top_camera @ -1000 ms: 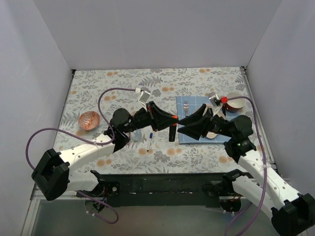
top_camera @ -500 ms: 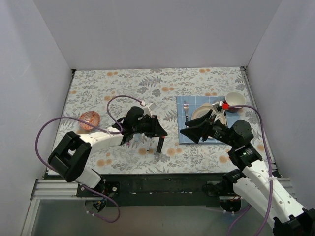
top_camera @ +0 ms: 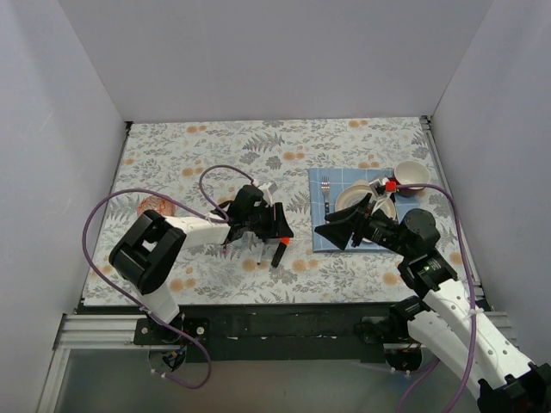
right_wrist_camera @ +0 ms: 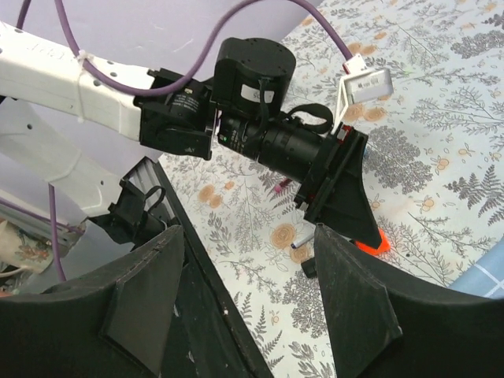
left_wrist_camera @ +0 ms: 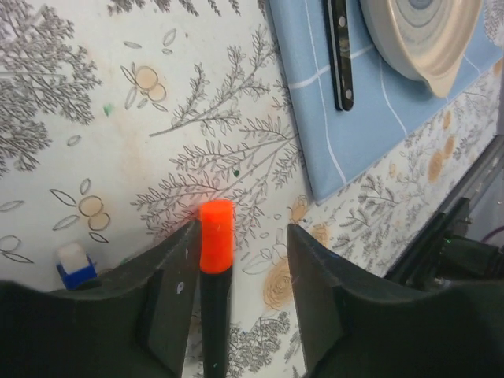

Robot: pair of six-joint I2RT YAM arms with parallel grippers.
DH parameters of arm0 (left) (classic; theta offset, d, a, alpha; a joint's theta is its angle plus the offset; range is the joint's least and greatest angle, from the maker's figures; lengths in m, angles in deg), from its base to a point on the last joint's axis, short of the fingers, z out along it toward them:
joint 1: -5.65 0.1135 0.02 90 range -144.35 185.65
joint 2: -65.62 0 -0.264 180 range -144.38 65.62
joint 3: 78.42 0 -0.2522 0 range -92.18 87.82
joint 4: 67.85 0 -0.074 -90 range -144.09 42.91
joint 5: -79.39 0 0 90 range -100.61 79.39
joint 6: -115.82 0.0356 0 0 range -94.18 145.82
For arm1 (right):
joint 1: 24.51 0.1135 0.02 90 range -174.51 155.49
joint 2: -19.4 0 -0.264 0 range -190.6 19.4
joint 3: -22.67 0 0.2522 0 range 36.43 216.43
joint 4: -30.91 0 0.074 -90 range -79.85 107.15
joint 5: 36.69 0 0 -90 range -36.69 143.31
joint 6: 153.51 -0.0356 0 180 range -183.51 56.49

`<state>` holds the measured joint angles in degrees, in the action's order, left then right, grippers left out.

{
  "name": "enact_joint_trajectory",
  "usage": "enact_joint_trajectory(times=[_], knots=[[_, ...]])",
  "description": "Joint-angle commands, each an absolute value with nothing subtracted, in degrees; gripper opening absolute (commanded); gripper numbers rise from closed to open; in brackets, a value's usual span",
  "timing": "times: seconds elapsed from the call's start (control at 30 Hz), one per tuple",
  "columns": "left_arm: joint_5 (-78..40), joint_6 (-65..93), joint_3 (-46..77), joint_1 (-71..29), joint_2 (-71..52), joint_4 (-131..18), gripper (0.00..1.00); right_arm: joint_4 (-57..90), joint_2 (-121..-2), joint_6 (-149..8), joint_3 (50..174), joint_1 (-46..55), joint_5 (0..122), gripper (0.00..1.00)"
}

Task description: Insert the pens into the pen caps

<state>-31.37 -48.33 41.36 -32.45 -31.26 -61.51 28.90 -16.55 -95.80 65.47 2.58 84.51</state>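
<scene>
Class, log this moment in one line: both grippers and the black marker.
left gripper: open, straddling black marker | black marker: orange-red cap on | right gripper: open, empty

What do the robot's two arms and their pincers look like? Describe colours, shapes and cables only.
Both the left arm and the right arm have white links joined by chunky black joints. A thin purple cable loops loosely along each. Each wrist carries a small white bracket. The left pincer and right pincer are matte black, each with two broad, wedge-shaped fingers.
</scene>
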Motion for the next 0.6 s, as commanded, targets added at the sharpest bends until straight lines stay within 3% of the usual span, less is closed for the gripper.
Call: enact_joint_trajectory(times=[0.0,0.1,0.13,0.17,0.3,0.57], knots=[[-26.8,-45.0,38.3,-32.7,-30.9,-58.1,0.66,27.1,-15.1,-93.7,67.5,2.6,82.2,0.74],[-24.6,-41.6,34.6,-32.7,-29.7,-54.4,0.77,25.2,-15.1,-93.2,67.8,2.6,80.3,0.75],[-23.8,-41.0,33.4,-32.7,-29.3,-51.8,0.93,23.3,-15.4,-93.1,68.2,2.6,80.0,0.75],[-23.2,-39.4,31.3,-32.7,-27.7,-50.0,0.98,22.4,-15.7,-93.0,69.2,2.7,79.8,0.76],[-23.4,-36.2,30.6,-32.7,-20.2,-50.9,0.98,18.2,-16.9,-91.9,71.8,2.6,78.0,0.90],[-28.4,-34.8,41.5,-32.6,0.4,-64.2,0.98,7.3,-17.5,-87.2,78.4,2.6,68.6,0.93]])
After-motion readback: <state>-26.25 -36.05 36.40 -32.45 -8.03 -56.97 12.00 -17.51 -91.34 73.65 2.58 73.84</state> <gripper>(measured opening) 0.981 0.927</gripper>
